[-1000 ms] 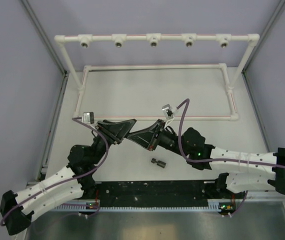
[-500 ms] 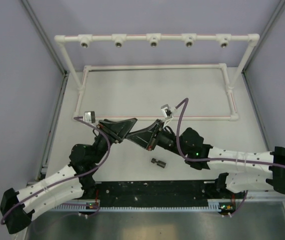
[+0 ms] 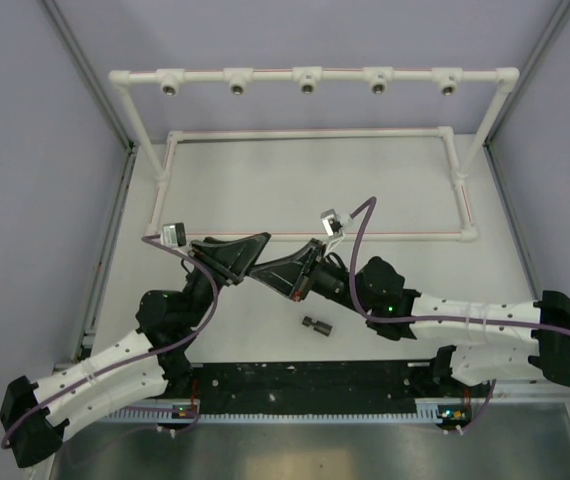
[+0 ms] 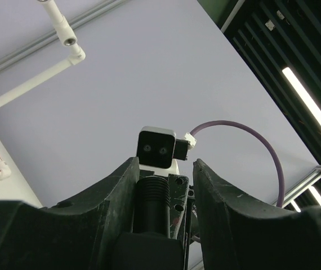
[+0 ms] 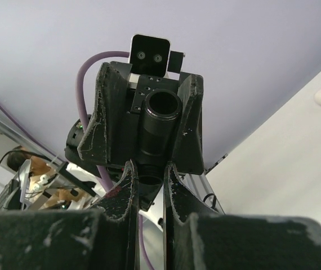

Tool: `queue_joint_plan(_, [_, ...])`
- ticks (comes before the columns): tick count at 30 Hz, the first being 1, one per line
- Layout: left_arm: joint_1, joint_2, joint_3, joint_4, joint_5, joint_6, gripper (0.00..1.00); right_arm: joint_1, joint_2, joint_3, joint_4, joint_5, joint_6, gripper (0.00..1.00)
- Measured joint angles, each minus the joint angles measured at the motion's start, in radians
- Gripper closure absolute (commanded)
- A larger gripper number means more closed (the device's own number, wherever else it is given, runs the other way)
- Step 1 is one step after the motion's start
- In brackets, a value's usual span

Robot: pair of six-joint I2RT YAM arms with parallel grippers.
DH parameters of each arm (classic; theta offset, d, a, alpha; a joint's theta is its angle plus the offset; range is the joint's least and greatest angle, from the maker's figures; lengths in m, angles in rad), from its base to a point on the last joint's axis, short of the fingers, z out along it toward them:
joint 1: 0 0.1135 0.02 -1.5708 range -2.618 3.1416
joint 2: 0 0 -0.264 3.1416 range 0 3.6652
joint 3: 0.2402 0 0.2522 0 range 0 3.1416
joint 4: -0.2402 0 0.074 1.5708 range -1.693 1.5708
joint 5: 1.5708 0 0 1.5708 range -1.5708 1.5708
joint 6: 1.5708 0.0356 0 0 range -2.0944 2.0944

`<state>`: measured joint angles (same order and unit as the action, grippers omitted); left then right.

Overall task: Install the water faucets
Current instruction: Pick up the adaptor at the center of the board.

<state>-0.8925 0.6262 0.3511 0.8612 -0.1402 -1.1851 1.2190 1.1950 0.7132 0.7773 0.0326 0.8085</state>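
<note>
A black faucet piece with a threaded, hollow end sits between my left gripper's fingers, its thin part against one finger. In the right wrist view the same faucet piece stands in front of the left gripper, and my right gripper is closed to a narrow gap on its lower end. In the top view the left gripper and right gripper meet tip to tip above the table's middle, hiding the piece. A second small black faucet piece lies on the table just in front of them.
The white pipe frame stands across the back with several metal-ringed sockets on its top bar. Its rectangular base lies on the table behind the grippers. Grey walls close in both sides. A black rail runs along the near edge.
Both grippers have barely moved and stayed joined at the piece; the right arm has stretched a little further left. The faucet piece on the table has not moved.
</note>
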Motion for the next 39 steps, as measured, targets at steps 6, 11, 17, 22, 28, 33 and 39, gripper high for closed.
queue_joint_plan(6, [0.0,0.0,0.0,0.004,-0.001,0.001,0.59,0.0,0.004,0.0,0.003,0.007,0.0,1.0])
queue_joint_plan(11, [0.0,0.0,-0.004,0.001,-0.004,0.001,0.67,0.003,0.004,-0.001,0.011,0.005,0.0,1.0])
queue_joint_plan(17, [0.0,-0.003,-0.008,0.0,-0.006,-0.001,0.5,0.003,0.004,-0.002,0.009,0.005,0.0,1.0])
queue_joint_plan(22, [0.0,-0.016,-0.008,-0.003,-0.006,-0.003,0.48,0.003,0.003,-0.008,0.004,0.007,0.0,1.0])
queue_joint_plan(28, [0.0,-0.016,-0.008,-0.006,-0.006,-0.002,0.53,0.003,0.002,-0.009,0.0,0.01,0.0,1.0])
queue_joint_plan(33, [-0.002,-0.016,-0.008,-0.013,-0.006,-0.003,0.57,0.01,-0.01,-0.015,-0.001,0.011,0.0,1.0])
queue_joint_plan(39, [-0.003,-0.016,-0.008,-0.014,-0.006,-0.003,0.57,0.013,-0.022,-0.02,-0.009,0.012,0.0,1.0])
